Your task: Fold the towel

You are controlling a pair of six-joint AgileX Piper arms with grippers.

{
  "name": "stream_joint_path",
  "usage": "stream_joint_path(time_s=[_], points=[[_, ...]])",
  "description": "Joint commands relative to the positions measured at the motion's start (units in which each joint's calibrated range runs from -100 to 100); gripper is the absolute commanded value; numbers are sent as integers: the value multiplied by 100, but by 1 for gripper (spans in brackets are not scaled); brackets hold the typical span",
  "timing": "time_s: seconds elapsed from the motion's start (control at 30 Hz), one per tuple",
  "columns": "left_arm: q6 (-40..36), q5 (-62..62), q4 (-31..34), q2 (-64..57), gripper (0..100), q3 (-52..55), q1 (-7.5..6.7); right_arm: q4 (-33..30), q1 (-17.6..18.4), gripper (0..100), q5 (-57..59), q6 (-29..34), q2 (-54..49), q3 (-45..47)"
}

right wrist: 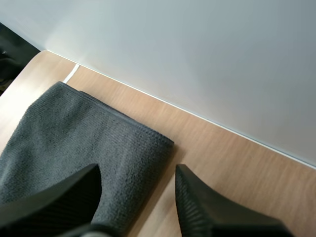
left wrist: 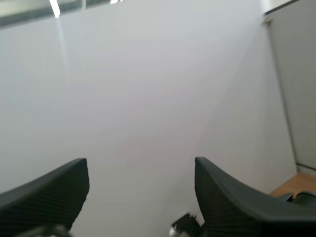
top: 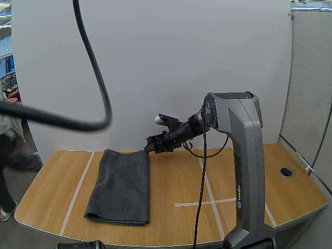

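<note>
Beyond the left edge of the light wooden counter [top: 171, 181], a person's leg [top: 23, 161] is showing, well apart from everything on the counter. The left end effector [left wrist: 140, 165] is pointing at the plain white panel [top: 155, 62] behind the counter, its two black fingers standing spread with nothing between them.

One dark grey towel [top: 122, 184] is lying on the left half of the counter, doubled over into a long strip that is running from near the back edge toward the front edge. It is stopping short of both. A pale tape line [top: 77, 194] is crossing the bare strip of wood to its left, and more such lines are marking the wood to its right.

The right end effector [top: 151, 145] is reaching in from the right at the towel's back right corner. In the right wrist view the right end effector [right wrist: 137, 170] is spread, one finger lying over the towel [right wrist: 74, 143] and the other over bare wood beside its edge. Whether either finger is touching the cloth cannot be told.

The grey right arm [top: 244, 171] is rising from the front edge. Right of it the wood is lying open to the right edge, broken by one round hole [top: 286, 171].
</note>
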Motion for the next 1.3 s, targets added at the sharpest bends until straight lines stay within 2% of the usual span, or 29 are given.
stream_joint_path(time_s=[0.0, 0.07, 0.37, 0.73, 1.1, 1.27], points=[[-2121, 518, 2312, -17, 98, 604, 81, 178, -14, 76, 14, -196, 148, -41], [-2377, 518, 2775, -56, 98, 895, 81, 190, -6, 76, 14, -196, 209, -111], [-2458, 518, 2804, -500, 98, 2181, 81, 156, 167, 76, -65, -195, 378, -472], [-2540, 518, 3220, -1012, 98, 2539, 81, 113, 220, 76, -46, -6, 810, -893], [-2579, 518, 3350, -1135, 98, 2846, 81, -443, 126, 72, -64, 86, 751, -893], [-2579, 518, 3350, -1135, 98, 2846, 81, -448, -49, 80, -46, 151, 585, -893]])
